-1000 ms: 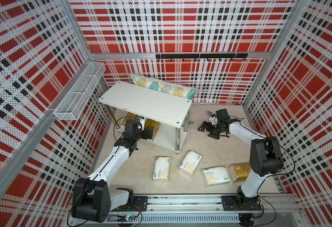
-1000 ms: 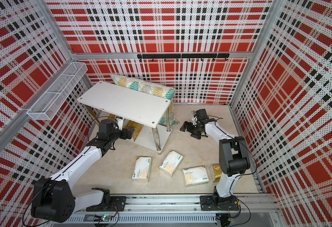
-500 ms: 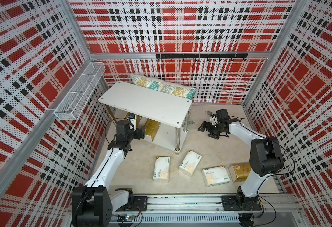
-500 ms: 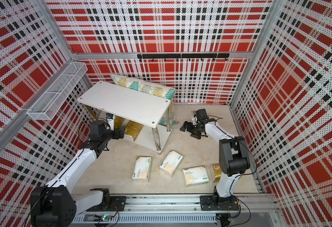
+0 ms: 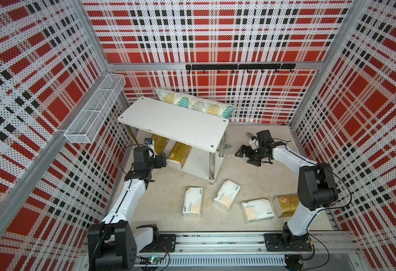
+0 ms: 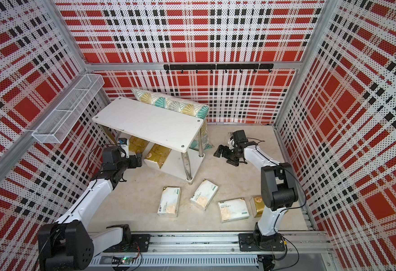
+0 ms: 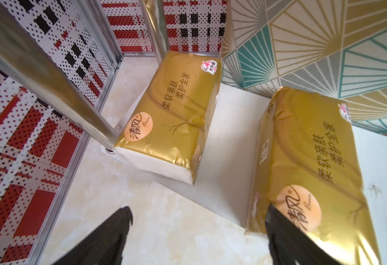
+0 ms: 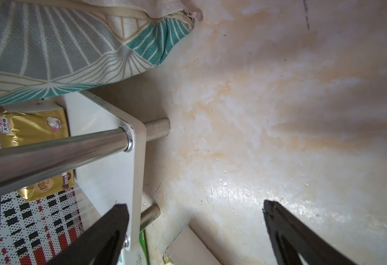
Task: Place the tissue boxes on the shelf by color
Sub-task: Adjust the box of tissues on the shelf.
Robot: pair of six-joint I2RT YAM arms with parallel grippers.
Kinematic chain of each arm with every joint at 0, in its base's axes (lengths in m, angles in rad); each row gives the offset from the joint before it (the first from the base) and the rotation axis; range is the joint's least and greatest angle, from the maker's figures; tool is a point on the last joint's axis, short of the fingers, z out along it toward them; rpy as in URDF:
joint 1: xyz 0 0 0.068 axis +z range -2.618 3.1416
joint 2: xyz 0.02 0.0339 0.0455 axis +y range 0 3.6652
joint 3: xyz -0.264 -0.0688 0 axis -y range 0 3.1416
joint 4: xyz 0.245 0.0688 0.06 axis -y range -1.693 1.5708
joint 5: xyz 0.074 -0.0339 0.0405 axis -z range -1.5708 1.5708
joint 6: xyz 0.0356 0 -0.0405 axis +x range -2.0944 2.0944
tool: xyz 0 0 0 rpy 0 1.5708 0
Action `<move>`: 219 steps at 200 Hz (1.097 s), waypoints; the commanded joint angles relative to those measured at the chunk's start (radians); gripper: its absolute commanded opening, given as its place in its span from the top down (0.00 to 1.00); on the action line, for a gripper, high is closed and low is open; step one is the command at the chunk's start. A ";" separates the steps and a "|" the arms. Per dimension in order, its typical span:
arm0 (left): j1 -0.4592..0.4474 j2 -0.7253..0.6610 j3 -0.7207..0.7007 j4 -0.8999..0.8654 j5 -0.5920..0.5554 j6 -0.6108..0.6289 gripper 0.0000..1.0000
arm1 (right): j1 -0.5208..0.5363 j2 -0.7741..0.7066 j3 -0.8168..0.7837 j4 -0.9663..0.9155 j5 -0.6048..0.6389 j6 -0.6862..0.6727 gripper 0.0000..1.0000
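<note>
Left gripper (image 7: 197,206): jaws spread, empty, at shelf (image 5: 173,122) lower tier's front edge | right gripper (image 8: 193,203): spread, empty, above floor (image 5: 169,187) | two gold tissue boxes (image 7: 172,114) laid at that tier's left end | white tissue boxes (image 5: 193,204), third gold box (image 5: 286,205) scattered on floor.

Both top views give me a steep look down from high in front of the shelf (image 5: 173,124), sharing the whole cell. My left wrist camera sits close to the shelf's lower tier, facing the gold tissue boxes (image 7: 172,114). The right wrist camera hangs low beside a shelf leg (image 8: 50,153), facing the floor (image 8: 256,114). Both wrist views catch the pillow (image 7: 314,46).
</note>
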 commanded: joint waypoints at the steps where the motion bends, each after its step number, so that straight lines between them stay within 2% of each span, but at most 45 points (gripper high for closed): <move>1: 0.015 0.035 0.014 -0.002 -0.019 -0.021 0.05 | 0.006 -0.019 -0.016 0.019 -0.006 -0.006 0.00; 124: 0.045 0.108 0.063 0.003 -0.017 -0.090 0.05 | 0.011 -0.016 -0.030 0.035 -0.011 0.001 0.00; 219: 0.045 0.140 0.071 0.015 -0.079 -0.100 0.06 | 0.011 -0.013 -0.034 0.041 -0.012 0.002 0.00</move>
